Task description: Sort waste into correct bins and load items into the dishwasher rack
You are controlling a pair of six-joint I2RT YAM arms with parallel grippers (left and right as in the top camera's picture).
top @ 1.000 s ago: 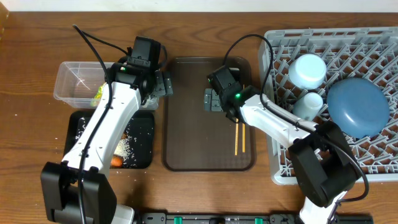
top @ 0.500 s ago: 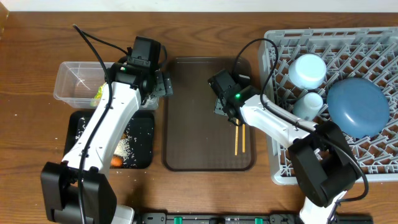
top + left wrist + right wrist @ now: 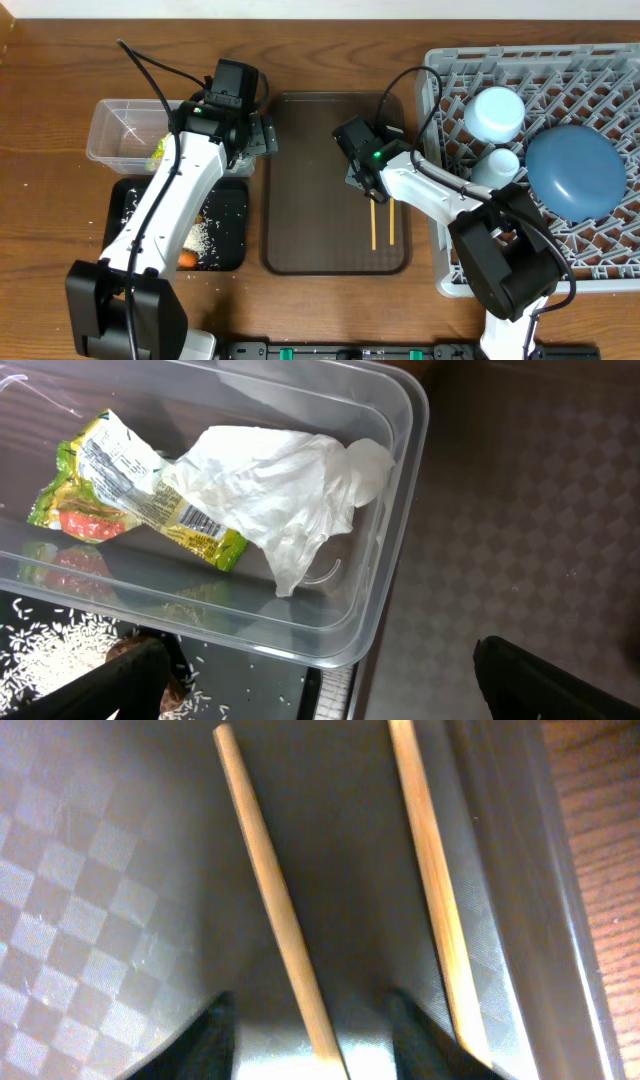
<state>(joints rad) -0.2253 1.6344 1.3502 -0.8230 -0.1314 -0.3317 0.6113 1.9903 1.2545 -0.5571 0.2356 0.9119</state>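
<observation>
Two wooden chopsticks lie on the brown tray (image 3: pixel 310 200). One chopstick (image 3: pixel 270 890) runs between my right gripper's (image 3: pixel 310 1040) fingers with a gap on each side; the other chopstick (image 3: pixel 430 890) lies outside the right finger (image 3: pixel 425 1040). My left gripper (image 3: pixel 320 695) hangs wide open over the corner where the clear tub (image 3: pixel 400 510) meets the black tray (image 3: pixel 260 680). The tub holds a yellow-green wrapper (image 3: pixel 120 490) and white paper (image 3: pixel 290 490). Rice (image 3: pixel 200 237) and an orange piece (image 3: pixel 187 260) lie in the black tray. The grey rack (image 3: pixel 600 60) holds the dark-blue plate (image 3: pixel 575 172), a light-blue cup (image 3: pixel 495 112) and a white cup (image 3: pixel 497 165).
The brown tray sits between the bins on the left and the rack on the right, its right rim close to the rack's wall. A small brown lump (image 3: pixel 125 650) lies among rice by my left finger. Bare wooden table (image 3: pixel 60 60) surrounds everything.
My right gripper's jaws have narrowed around one chopstick. That chopstick has shifted left, so the pair now lies further apart. The left arm has not moved.
</observation>
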